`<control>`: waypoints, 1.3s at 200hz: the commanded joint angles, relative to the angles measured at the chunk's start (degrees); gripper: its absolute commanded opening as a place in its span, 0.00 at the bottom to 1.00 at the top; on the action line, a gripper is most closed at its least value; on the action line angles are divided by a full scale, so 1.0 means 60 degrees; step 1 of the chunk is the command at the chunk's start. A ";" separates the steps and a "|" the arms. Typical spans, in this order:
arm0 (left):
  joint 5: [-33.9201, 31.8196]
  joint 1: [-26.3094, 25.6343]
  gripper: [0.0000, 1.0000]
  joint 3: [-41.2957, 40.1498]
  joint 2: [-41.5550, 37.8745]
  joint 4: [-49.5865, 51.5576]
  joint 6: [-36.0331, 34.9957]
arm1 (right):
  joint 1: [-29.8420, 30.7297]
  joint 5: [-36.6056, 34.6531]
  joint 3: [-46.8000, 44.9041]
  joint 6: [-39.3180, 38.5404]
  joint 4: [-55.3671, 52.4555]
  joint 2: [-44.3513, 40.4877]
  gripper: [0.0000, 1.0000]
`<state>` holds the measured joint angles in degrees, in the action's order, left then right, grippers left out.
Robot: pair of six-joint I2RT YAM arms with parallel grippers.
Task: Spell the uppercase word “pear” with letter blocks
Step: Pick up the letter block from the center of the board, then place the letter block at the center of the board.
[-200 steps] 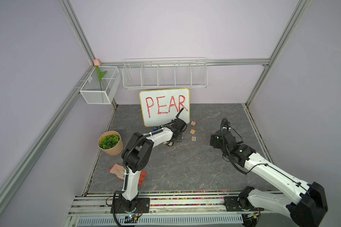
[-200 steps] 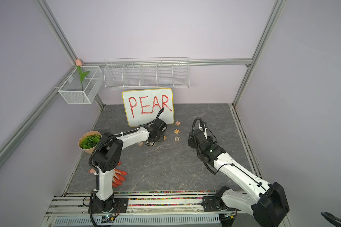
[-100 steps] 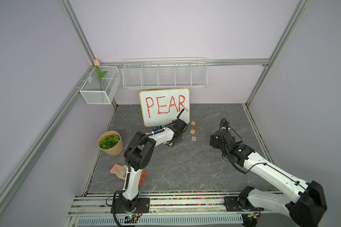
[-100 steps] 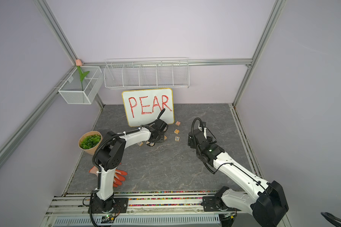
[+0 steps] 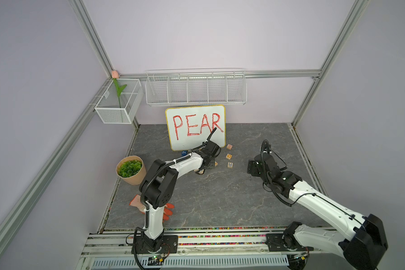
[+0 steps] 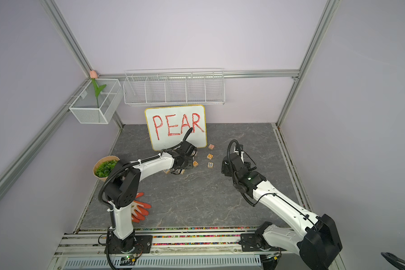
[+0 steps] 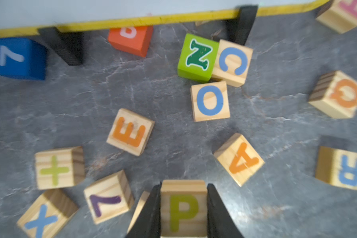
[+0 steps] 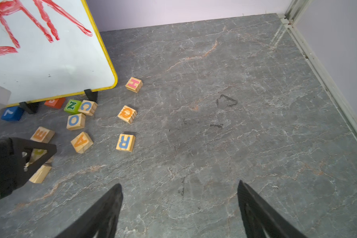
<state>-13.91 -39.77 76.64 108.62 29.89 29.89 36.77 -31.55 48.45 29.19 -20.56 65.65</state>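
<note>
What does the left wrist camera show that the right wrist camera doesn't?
Only left wrist: the plus block, purple 7 block and X block near the left end effector. Only right wrist: the right end effector, open over bare floor, and red handwriting on the whiteboard. Both: the P block clamped in the left end effector, the E block, A block and R block lying loose, and the whiteboard's yellow rim.
</note>
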 commanded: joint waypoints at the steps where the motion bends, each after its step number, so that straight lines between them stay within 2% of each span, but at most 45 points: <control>1: -0.0091 0.0007 0.24 -0.0562 -0.1135 0.0012 0.0185 | -0.0039 0.0823 0.0061 -0.0401 0.0786 0.0048 0.89; 34: -0.0209 -0.0079 0.24 -0.1931 -0.2304 0.0424 0.0467 | -0.0006 0.1897 0.0119 -0.0791 0.1455 0.0307 0.89; 69: -0.0068 -0.0183 0.24 -0.3648 -0.3420 0.0241 0.1240 | 0.0094 0.2157 0.0261 -0.0807 0.1467 0.0623 0.89; 111: 0.0103 -0.0299 0.24 -0.4767 -0.3886 -0.0163 0.1952 | 0.0145 0.2402 0.0261 -0.0796 0.1368 0.0623 0.89; 152: 0.0329 -0.0525 0.23 -0.5266 -0.3602 -0.0600 0.2069 | 0.0162 0.2404 0.0221 -0.0679 0.1345 0.0508 0.89; 260: 0.0271 -0.0652 0.25 -0.5285 -0.2898 -0.0660 0.1990 | 0.0177 0.2183 0.0261 -0.0676 0.1286 0.0613 0.89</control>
<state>-11.99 -43.35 45.32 89.65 25.76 40.56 37.34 -17.93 48.86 25.26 -13.43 69.38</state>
